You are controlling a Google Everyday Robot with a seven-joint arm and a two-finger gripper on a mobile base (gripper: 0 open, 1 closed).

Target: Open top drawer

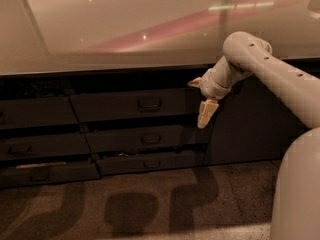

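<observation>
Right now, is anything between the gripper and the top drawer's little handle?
No, just bare drawer front. In the camera view, the gripper hangs at the right end of the top drawer, nothing between it and the handle.

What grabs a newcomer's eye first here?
The big white arm stretched in from the right, its tool hanging in front of the right end of the top drawer, well right of the handle. Above, the pale glossy counter carries a pink streak of reflected light.

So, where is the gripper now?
In the camera view, the gripper hangs right of centre, at the right end of the top drawer, right of its handle.
</observation>
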